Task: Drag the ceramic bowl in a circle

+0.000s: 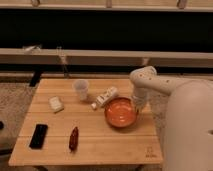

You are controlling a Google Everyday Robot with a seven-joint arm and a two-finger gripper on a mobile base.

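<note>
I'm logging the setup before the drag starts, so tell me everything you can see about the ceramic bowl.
The ceramic bowl is round, shallow and glossy orange-red, with a paler sheen inside, and looks empty. It sits upright on the wooden table, toward the right side, the widest item there. The gripper is at its right rim, reaching down from the white arm; contact looks likely but cannot be confirmed. A small white tube-like item lies just off its upper left edge, seemingly apart. The plastic cup stands farther left.
</note>
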